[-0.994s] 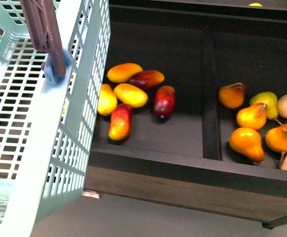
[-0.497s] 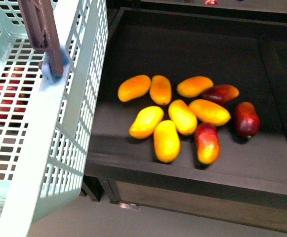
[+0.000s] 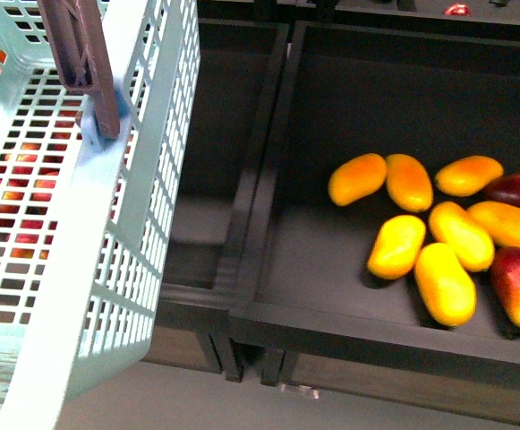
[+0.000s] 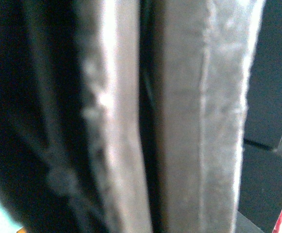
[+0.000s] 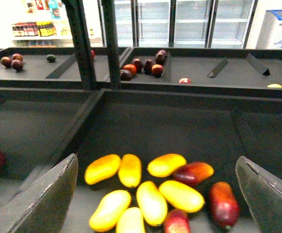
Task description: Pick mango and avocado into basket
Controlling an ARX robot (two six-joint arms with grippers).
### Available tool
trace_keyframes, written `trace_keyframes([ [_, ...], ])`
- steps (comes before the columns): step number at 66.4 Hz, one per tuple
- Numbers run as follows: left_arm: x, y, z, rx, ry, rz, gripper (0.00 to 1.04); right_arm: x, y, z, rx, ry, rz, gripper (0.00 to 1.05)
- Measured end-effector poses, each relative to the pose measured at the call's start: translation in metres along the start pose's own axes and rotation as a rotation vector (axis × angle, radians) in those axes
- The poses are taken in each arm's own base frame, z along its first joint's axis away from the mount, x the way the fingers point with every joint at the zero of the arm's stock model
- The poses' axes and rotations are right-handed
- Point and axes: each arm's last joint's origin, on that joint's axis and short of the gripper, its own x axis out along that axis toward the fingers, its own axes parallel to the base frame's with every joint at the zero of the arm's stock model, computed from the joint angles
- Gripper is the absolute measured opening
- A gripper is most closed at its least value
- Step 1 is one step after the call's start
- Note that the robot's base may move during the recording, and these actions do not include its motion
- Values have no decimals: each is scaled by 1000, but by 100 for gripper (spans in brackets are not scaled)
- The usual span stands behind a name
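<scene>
The light blue basket (image 3: 107, 269) fills the left of the front view, tilted, with its brown ribbed handle (image 3: 85, 63) at the top. My left gripper is shut on the basket; it is hidden in the front view, and its wrist view shows only blurred grey surfaces close up. Several yellow-orange mangoes (image 3: 394, 246) lie clustered in a dark bin at the right, with red-blushed ones beside them. My right gripper (image 5: 155, 194) is open short of that cluster (image 5: 150, 201), touching nothing. I cannot make out the avocado for sure.
A dark divider (image 3: 264, 179) separates the mango bin from a bin on its left that holds red fruits. Red fruits (image 3: 27, 215) show through the basket's grid. Far bins hold dark red fruits (image 5: 143, 65) and one small dark round fruit (image 5: 51, 58). The bin's front rim (image 3: 376, 331) is raised.
The mango cluster has slid from left to right across the front view, and the pear bin has left the view. The basket keeps its place in the frame.
</scene>
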Motion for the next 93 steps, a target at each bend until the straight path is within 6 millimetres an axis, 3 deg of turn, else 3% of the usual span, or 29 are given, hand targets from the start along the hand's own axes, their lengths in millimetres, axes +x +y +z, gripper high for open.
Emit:
trace_keyframes([
  [49,0,-1,3,18,-40,-4,26,0,0,0,0,1,6,96],
  [56,0,0,2,17,-7,0,26,0,0,0,0,1,3,96],
  [61,5,-1,-3,137,109,114,26,0,0,0,0,1,2,96],
  [67,32,-9,-26,418,240,150,26,0,0,0,0,1,2,96],
  [81,103,-22,-91,567,359,215,26,0,0,0,0,1,1,96],
  [93,124,-37,-154,669,536,206,25,0,0,0,0,1,1,96],
])
